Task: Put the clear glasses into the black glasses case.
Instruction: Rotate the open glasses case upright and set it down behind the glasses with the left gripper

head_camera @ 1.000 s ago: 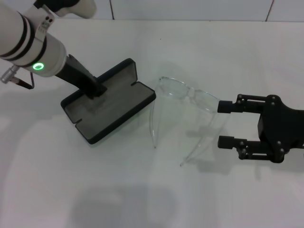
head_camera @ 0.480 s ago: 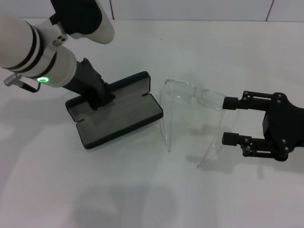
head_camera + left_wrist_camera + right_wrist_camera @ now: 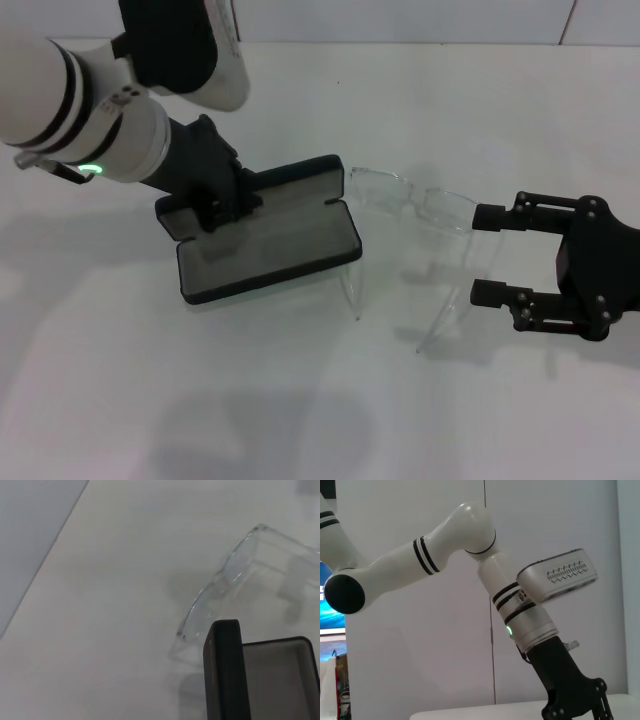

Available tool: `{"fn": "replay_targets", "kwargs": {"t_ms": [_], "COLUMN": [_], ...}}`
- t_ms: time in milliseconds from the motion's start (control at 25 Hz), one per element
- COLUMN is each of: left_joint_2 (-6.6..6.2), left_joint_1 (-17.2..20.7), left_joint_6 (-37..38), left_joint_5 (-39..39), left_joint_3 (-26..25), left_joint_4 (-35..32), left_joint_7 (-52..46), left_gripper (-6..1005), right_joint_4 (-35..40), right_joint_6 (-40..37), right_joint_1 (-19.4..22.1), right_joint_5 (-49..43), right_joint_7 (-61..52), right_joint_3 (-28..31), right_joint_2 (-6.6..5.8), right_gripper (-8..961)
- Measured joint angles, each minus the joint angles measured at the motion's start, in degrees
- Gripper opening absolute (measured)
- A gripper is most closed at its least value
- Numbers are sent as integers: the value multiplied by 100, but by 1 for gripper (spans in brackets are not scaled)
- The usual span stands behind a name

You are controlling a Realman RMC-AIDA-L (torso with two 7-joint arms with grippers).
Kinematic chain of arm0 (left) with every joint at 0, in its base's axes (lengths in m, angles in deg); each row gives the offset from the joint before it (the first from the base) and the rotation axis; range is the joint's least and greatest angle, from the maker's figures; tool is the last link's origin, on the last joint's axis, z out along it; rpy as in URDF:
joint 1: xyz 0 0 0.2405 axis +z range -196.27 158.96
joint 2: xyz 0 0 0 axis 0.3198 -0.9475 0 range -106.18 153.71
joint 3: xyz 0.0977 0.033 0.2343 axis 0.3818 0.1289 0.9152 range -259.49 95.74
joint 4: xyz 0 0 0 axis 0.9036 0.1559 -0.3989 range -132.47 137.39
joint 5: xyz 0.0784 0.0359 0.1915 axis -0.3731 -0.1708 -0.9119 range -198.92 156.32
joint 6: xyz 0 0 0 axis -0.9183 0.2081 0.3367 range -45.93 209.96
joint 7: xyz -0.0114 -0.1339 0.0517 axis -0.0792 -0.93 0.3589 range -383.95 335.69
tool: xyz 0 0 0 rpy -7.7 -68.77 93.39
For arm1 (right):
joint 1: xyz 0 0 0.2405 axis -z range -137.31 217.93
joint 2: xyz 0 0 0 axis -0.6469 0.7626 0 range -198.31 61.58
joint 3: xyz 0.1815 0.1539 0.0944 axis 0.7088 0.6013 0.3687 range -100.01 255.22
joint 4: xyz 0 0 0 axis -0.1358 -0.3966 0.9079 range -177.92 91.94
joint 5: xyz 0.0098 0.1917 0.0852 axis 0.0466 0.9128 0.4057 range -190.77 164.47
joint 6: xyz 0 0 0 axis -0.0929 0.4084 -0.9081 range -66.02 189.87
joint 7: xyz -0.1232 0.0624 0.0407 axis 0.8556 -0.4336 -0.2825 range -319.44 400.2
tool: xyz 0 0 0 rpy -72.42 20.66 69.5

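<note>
Our left hand has hold of the open black glasses case, which is above the white surface, not touching the clear glasses. Our right hand waits wide apart at the glasses' far end. If the case nudges them, we could knock them away.

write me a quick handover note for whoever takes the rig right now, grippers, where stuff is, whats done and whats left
Left gripper: down on the black glasses case, at the hinge end by the lid; gripping it.
Right gripper: open, well above the table, its upper finger at the outer end of the clear glasses.
Case: open, grey lining up, nothing in it.
Glasses: on the table beside the case, arms unfolded, near corner close to the case edge.
Done: case opened and brought next to the glasses.
Left: grasp the glasses, probably fold the arms, lay them in the case.
</note>
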Motion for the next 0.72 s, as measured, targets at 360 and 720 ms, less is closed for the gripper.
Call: {"fn": "replay_targets", "kwargs": {"t_ms": [360, 720], "left_joint_2": [-7, 2], "left_joint_1": [248, 307], "left_joint_6": [-7, 20], "left_joint_5": [275, 301], "left_joint_3": [103, 110], "left_joint_4": [-317, -336], "left_joint_7": [967, 1222], "left_gripper": [197, 198], "right_joint_4": [-20, -52], "right_joint_6": [-64, -80], "right_joint_1": [61, 86], "right_joint_5": [-2, -2], "right_joint_7": [50, 140], "right_joint_3": [114, 190], "right_joint_2": [0, 0], "right_gripper": [675, 675]}}
